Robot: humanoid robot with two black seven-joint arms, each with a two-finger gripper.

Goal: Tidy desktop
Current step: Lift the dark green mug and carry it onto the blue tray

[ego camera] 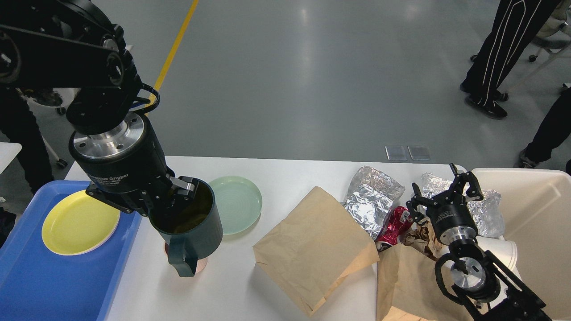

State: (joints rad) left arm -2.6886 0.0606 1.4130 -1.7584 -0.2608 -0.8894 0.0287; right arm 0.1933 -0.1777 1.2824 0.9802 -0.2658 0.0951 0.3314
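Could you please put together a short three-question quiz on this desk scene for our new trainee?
1. True or false: the yellow plate lies in the blue tray.
2. What does the left gripper hold? A) a brown paper bag B) the dark green mug C) a foil wrapper
3. Fill in: the right gripper is ____, holding nothing, over the crumpled foil and the paper bags on the desktop.

Key
1. True.
2. B: one finger is inside the rim, and the mug hangs tilted above the table.
3. Open.
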